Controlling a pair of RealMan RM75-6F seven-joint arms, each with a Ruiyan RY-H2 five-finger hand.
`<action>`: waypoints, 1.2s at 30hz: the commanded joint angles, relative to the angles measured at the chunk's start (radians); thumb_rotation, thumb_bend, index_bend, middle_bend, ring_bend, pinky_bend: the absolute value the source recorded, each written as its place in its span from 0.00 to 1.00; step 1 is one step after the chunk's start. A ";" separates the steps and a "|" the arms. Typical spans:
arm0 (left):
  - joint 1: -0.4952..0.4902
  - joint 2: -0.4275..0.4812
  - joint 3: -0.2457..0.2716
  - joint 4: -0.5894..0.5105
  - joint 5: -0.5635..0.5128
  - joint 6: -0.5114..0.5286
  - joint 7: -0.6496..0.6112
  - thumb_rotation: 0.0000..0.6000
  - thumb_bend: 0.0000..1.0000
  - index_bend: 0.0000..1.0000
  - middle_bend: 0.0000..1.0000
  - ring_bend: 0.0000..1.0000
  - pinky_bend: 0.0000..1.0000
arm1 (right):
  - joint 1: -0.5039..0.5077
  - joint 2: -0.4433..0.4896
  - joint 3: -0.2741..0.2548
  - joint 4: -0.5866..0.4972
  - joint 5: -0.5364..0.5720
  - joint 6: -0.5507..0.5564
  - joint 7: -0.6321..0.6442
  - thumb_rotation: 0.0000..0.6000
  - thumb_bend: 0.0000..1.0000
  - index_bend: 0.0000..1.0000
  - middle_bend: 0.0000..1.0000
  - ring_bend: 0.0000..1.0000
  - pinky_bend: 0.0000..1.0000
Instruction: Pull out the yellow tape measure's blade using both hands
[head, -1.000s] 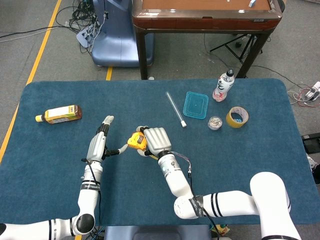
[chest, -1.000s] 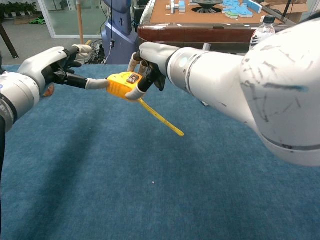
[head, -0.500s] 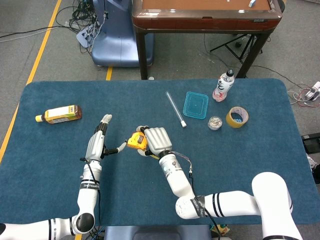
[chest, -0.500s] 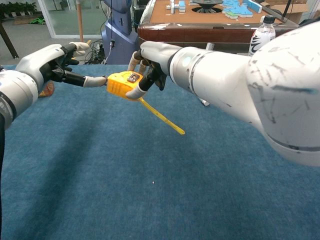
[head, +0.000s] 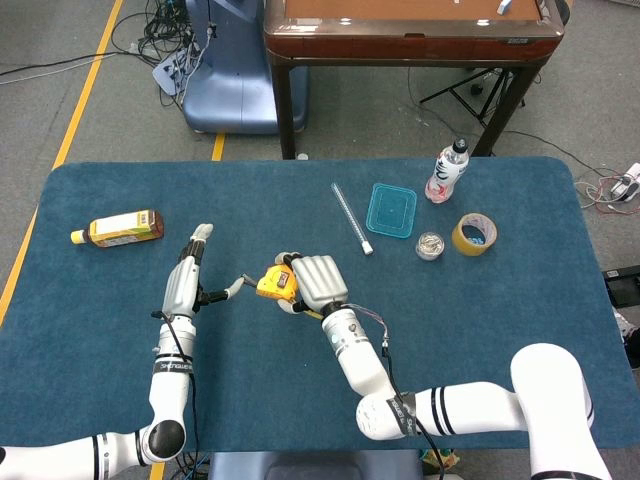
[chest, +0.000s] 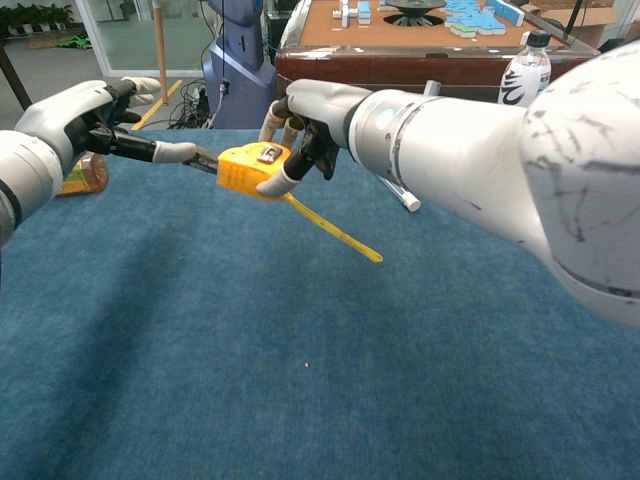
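The yellow tape measure (head: 270, 285) (chest: 247, 168) is held above the blue table, gripped by my right hand (head: 315, 282) (chest: 305, 110) from the right side. My left hand (head: 188, 285) (chest: 85, 115) is to the left of the case, only the thumb hooking the blade's end. A short dark stretch of blade (chest: 204, 160) shows between the thumb tip and the case. A thin yellow strip (chest: 332, 228) hangs from the case's underside, slanting down to the right.
A brown drink bottle (head: 120, 228) lies at the table's left. At the back right are a clear tube (head: 352, 218), a blue container (head: 391, 210), a water bottle (head: 448, 172), a small tin (head: 430, 245) and a tape roll (head: 474, 234).
My left hand has drawn away to the left from the case, and a short length of blade now shows between them. The right hand keeps its grip on the case.
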 joint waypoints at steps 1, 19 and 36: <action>0.001 0.006 -0.005 0.006 -0.009 -0.003 -0.001 1.00 0.19 0.00 0.00 0.00 0.00 | -0.002 0.003 -0.002 -0.004 0.001 0.000 0.001 1.00 0.82 0.84 0.80 0.77 0.44; 0.005 0.047 -0.012 0.008 -0.047 -0.025 0.003 1.00 0.19 0.02 0.00 0.00 0.00 | -0.003 0.005 -0.005 -0.006 -0.005 0.009 0.005 1.00 0.82 0.84 0.80 0.78 0.44; -0.004 0.063 -0.010 0.018 -0.070 -0.042 0.000 1.00 0.27 0.16 0.00 0.00 0.00 | -0.005 0.004 -0.008 0.006 -0.006 0.001 0.011 1.00 0.82 0.84 0.80 0.78 0.44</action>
